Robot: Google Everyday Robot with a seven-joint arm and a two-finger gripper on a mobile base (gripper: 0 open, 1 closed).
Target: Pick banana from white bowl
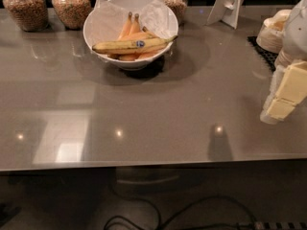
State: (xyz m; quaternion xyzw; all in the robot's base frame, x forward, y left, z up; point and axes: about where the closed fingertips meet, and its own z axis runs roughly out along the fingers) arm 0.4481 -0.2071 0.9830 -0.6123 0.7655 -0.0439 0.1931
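The banana is long, yellow and brown-speckled, with a small blue sticker at mid-length. It lies crosswise on top of several orange tapered pieces in the white bowl. The bowl is lined with crinkled white paper and stands at the back of the grey table. My gripper, cream-coloured, hangs at the right edge of the view above the table. It is far to the right of the bowl and nearer the front, and holds nothing that I can see.
Several glass jars of grain stand behind and left of the bowl. A white stand is at the back right. Stacked small white bowls sit on a black mat at the far right. Cables lie on the floor below the table's front edge.
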